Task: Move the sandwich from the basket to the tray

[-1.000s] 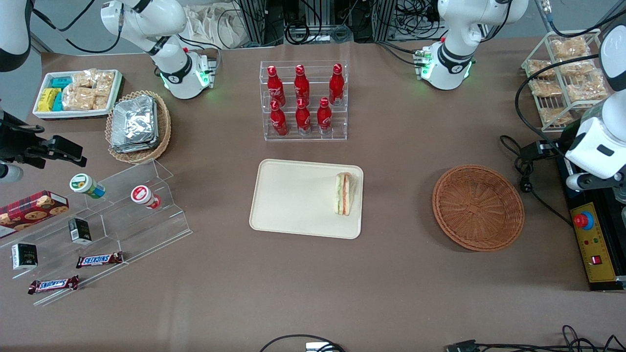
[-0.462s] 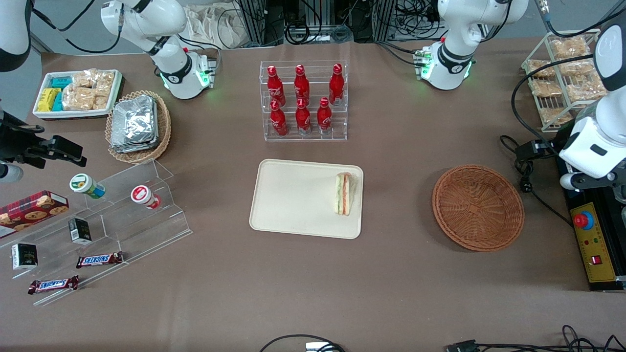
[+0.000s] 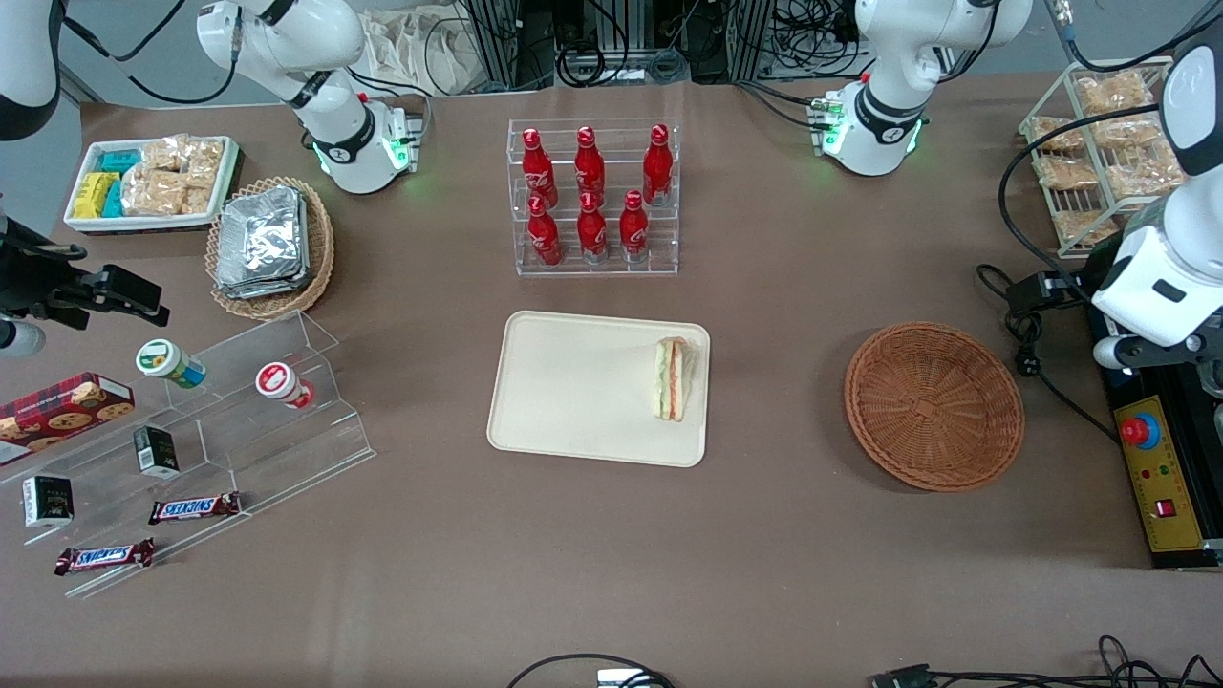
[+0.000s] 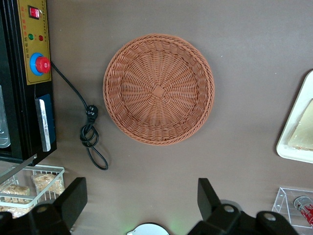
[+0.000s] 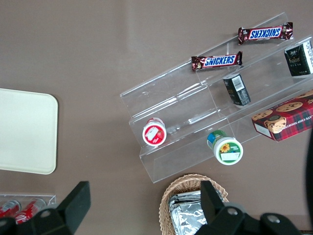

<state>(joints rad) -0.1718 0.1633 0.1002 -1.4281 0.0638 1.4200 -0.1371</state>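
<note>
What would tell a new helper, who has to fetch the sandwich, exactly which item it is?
Find the cream tray in the middle of the table, nearer the front camera than the rack of red bottles. The sandwich lies on it at the end toward the round brown basket. It is the only wedge with green and orange layers. The open pincer hangs above the basket.

The gripper (image 4: 142,208) hangs over the working arm's end of the table, fingers spread apart. Close below it lie a coiled black cable (image 4: 90,136), a control box (image 3: 1158,478) with a red button (image 4: 42,64), and a wire rack of snack bags (image 3: 1104,148). Farther from it stands a clear rack of red bottles (image 3: 592,196). Farthest off, toward the parked arm's end, are a foil-pack basket (image 3: 270,246) and a stepped acrylic stand (image 3: 205,449).
</note>
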